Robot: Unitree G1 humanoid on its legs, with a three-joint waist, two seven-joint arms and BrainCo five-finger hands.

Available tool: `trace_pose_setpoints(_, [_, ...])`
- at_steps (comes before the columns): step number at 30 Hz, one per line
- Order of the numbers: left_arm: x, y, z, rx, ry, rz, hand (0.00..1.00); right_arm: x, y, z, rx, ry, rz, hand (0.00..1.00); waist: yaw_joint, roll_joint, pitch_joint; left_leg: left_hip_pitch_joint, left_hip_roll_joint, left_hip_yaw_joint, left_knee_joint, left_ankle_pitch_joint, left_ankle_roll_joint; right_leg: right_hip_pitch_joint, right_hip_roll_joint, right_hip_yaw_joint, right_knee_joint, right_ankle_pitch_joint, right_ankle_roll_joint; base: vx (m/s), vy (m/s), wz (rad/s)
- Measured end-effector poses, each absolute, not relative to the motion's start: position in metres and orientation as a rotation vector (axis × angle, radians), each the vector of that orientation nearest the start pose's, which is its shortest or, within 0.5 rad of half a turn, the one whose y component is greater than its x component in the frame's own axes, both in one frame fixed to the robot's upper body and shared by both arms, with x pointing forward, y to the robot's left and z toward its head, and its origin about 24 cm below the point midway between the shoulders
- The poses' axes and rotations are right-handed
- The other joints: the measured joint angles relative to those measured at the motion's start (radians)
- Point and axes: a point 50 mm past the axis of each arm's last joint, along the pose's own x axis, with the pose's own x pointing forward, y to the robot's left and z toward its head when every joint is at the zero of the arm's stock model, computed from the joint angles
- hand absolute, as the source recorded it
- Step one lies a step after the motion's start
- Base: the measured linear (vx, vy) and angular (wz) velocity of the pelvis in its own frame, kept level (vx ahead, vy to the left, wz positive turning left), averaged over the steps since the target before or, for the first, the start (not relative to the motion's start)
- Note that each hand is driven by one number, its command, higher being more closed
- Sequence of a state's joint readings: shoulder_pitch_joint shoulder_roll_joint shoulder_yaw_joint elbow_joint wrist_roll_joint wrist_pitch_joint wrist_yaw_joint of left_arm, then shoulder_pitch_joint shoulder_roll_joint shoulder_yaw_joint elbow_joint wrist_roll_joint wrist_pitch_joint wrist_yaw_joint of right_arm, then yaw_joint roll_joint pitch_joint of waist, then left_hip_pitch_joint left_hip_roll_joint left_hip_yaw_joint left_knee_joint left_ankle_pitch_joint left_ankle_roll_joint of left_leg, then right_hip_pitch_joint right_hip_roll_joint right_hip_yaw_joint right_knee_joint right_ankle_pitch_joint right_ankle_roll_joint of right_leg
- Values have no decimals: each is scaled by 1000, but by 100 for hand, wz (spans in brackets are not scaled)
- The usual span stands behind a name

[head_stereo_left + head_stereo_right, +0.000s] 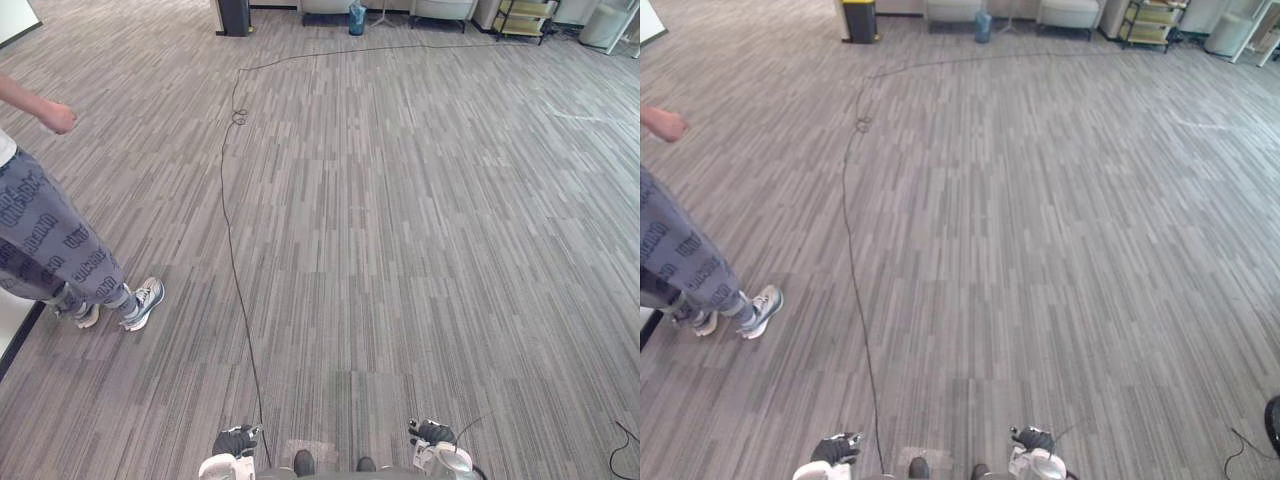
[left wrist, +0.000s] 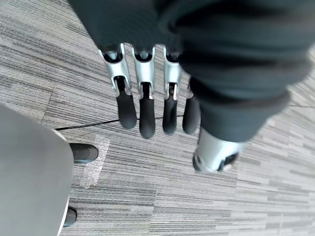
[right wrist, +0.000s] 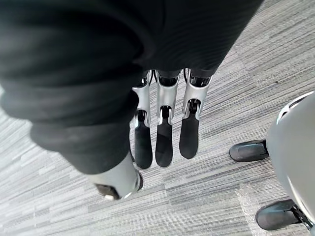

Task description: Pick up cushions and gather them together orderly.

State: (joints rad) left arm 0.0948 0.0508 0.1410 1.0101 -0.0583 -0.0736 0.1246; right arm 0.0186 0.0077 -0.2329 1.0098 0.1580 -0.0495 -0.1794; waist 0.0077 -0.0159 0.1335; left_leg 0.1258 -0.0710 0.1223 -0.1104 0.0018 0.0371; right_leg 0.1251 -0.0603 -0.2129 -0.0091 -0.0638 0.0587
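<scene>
My left hand (image 1: 235, 440) hangs low at the bottom edge of the left eye view, over grey striped carpet. In the left wrist view its fingers (image 2: 146, 96) point straight down at the floor and hold nothing. My right hand (image 1: 432, 432) hangs the same way on the other side. Its fingers (image 3: 165, 130) are straight and relaxed above the carpet, with nothing in them.
A person (image 1: 55, 245) in patterned grey trousers and sneakers stands at the left, one arm out. Along the far wall stand a black bin (image 1: 233, 15), a blue bin (image 1: 357, 17) and a shelf cart (image 1: 525, 18). Wide carpet lies ahead.
</scene>
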Motion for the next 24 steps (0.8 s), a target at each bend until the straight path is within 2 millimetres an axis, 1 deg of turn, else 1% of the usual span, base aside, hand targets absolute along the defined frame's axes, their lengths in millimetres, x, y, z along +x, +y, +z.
trace_pose_setpoints(1, [101, 195, -157, -9, 1024, 321, 0, 123, -187, -153, 173, 991, -467, 0, 0, 0, 0, 0, -1, -1, 0, 0, 0, 1, -1, -2, -3, 1, 0, 0, 0, 0])
trace_pose_setpoints(2, [100, 197, -157, -10, 1025, 335, 0, 121, -187, -154, 172, 1002, -468, 0, 0, 0, 0, -1, -3, -1, 0, 0, 0, 3, -2, -3, -10, 3, -3, 0, 0, 0])
trace_pose_setpoints(8, [98, 195, -158, -26, 1037, 357, 0, 119, -189, -155, 187, 1013, -509, 0, 0, -1, 0, 0, -7, -3, 0, 0, 0, 11, -5, -9, -19, 5, -3, -2, -2, 1])
trace_pose_setpoints(16, [97, 196, -159, -35, 1041, 367, 0, 117, -190, -157, 191, 1041, -522, 0, 0, -2, 1, 4, -7, 0, 0, -1, -2, 21, -5, -14, -28, 7, -3, -2, -2, 1])
trace_pose_setpoints(24, [101, 196, -158, -20, 1044, 352, 0, 115, -191, -158, 184, 1052, -521, 0, 0, -11, 14, 16, -5, 16, 0, -13, -16, 34, -4, 2, -32, 7, -3, -25, -11, -6])
